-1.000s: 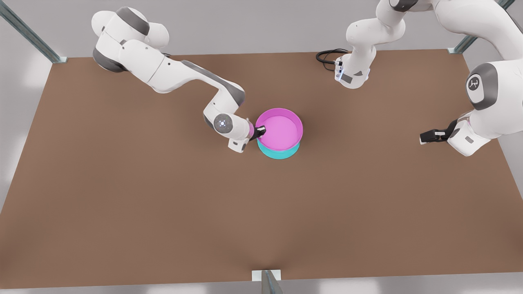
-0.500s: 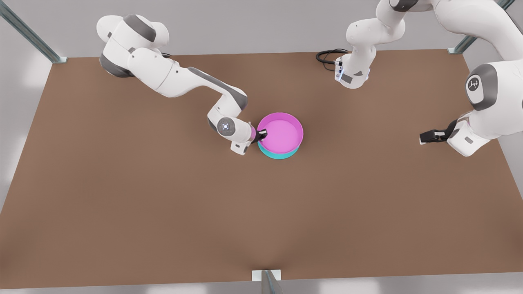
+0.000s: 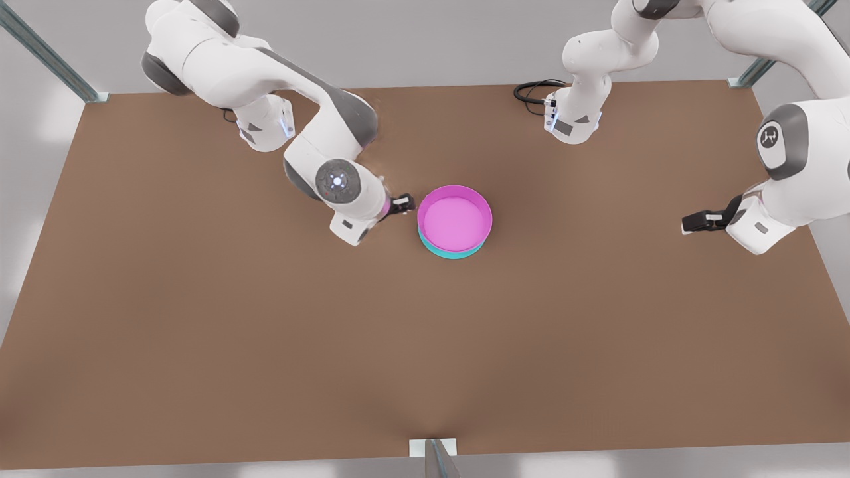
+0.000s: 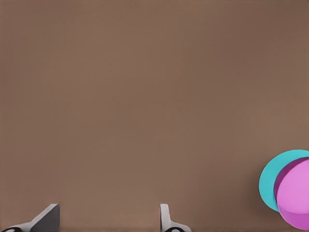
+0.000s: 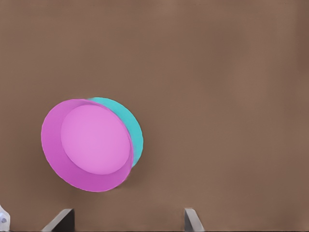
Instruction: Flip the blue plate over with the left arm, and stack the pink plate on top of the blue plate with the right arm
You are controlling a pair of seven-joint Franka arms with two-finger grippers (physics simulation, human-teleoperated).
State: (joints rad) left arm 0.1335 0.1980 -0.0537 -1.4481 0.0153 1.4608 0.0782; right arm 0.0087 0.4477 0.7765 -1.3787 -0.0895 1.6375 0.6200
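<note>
- The brown table (image 3: 199,332) takes up the lower half of the front view, bare of objects there.
- Just above the frame's centre, the pink plate (image 3: 455,216) sits open side up on the blue plate (image 3: 454,251), whose rim shows as a thin crescent along the pink plate's lower edge.
- In the right wrist view the pink plate (image 5: 91,142) covers most of the blue plate (image 5: 129,126) beneath it.
- The right gripper (image 3: 402,201) hangs just beside the pink plate, on the front view's left, not touching it; in its wrist view its fingers (image 5: 60,220) are spread apart with nothing between them.
- At the front view's right edge, well apart from the stack, the left gripper (image 3: 690,222) waits over the table; its fingers (image 4: 46,218) are likewise spread and empty.
- In the left wrist view the stacked plates show at the lower right edge, pink plate (image 4: 295,198) over blue plate (image 4: 269,179).
- A black cable (image 3: 531,89) lies coiled at the table's far edge, upper right.
</note>
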